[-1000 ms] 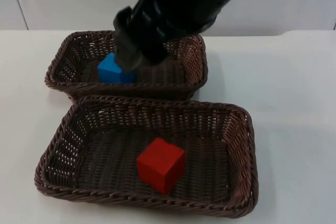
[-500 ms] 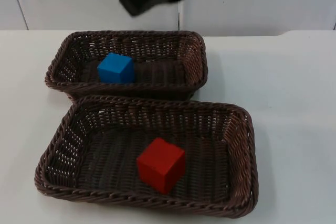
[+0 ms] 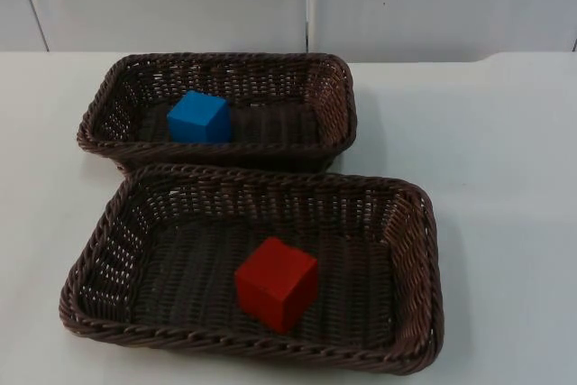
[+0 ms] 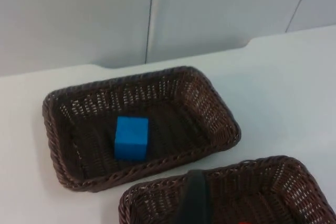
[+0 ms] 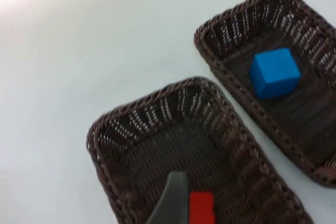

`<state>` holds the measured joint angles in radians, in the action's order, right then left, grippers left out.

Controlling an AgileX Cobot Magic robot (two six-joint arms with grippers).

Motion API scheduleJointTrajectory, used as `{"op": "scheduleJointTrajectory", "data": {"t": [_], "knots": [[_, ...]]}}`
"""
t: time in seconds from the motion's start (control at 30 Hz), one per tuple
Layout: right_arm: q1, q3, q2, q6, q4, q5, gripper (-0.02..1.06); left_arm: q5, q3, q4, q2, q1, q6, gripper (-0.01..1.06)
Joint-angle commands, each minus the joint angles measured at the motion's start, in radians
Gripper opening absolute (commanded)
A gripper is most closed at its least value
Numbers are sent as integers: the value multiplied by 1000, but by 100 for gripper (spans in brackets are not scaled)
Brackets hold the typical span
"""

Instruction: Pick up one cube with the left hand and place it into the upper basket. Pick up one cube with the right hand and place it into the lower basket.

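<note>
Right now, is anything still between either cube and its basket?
No. The blue cube already lies in the upper basket, the red cube in the lower basket. Nothing visible blocks either.

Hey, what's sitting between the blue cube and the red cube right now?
Only wicker: the upper basket's near wall and the lower basket's far wall, side by side in the top view, separate the blue cube from the red cube.

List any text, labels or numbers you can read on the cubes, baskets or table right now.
None. The blue cube in the upper basket, the red cube in the lower basket, and the white table all carry no readable writing, label or number.
</note>
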<state>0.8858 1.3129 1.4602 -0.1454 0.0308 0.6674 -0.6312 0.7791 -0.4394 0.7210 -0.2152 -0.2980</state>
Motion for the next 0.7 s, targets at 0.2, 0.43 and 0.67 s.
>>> {"op": "scheduleJointTrajectory", "data": {"t": [0.2, 0.43, 0.67], "knots": [[5, -241, -158, -2, -1, -134, 74, -79, -3, -13, -96, -5, -82, 69], [5, -356, -293, -2, 0, -140, 74, -141, -3, -13, -173, -5, -91, 69], [5, -442, -453, 32, 0, -140, 74, -237, -23, -10, -248, -5, -117, 69]]}}
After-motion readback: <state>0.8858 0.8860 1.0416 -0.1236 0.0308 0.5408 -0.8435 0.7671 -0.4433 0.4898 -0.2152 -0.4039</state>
